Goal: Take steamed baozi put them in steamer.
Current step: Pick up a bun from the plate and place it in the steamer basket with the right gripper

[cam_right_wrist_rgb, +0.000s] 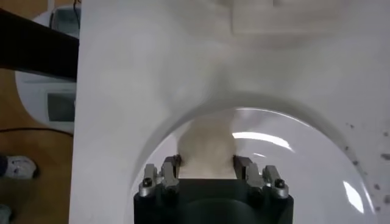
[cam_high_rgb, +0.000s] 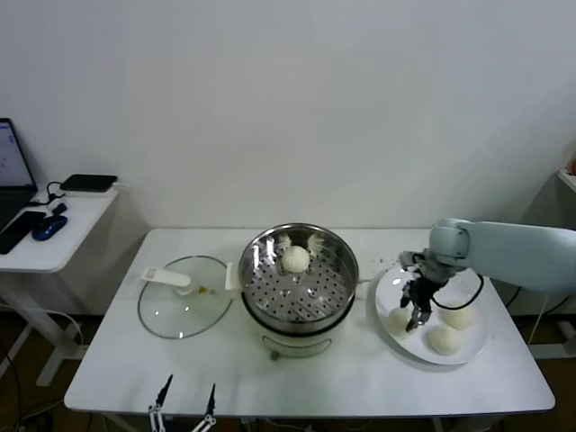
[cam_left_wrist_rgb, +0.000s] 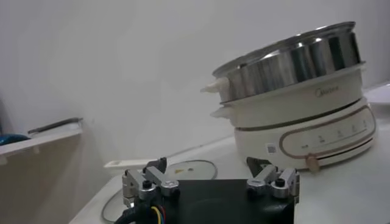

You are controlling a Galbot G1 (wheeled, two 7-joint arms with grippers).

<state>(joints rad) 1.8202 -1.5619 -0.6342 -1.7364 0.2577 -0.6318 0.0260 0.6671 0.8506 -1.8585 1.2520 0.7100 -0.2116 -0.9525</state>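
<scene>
The steamer stands at the middle of the white table with one steamed baozi on its perforated tray. To its right a white plate holds three more. My right gripper is down on the plate, shut on the nearest baozi. In the right wrist view that bun fills the gap, with a finger pressed against each side. The other two baozi lie loose beside it. My left gripper hangs open at the table's front edge, holding nothing. Its wrist view shows the steamer from the side.
A flat glass lid with a white handle lies left of the steamer, also visible as the lid beyond my left gripper. A small side table with a laptop and dark devices stands off to the far left.
</scene>
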